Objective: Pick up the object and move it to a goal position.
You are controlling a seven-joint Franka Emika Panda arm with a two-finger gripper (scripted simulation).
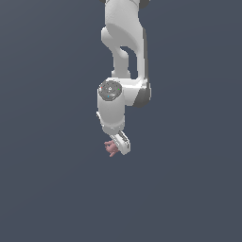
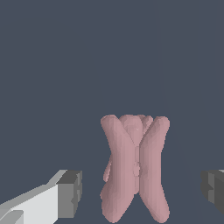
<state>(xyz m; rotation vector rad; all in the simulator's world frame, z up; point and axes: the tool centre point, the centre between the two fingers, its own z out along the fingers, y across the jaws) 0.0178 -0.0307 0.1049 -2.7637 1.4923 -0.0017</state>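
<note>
The gripper (image 2: 140, 192) stands wide, its grey fingers (image 2: 70, 194) on either side of the pink object (image 2: 133, 168), clear gaps between them, neither pad touching.

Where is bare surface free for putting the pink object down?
The dark surface is bare on both sides of the white arm in the exterior view. It is crowded only at the white tool, whose open jaws flank the dusty-pink lumpy object.
</note>
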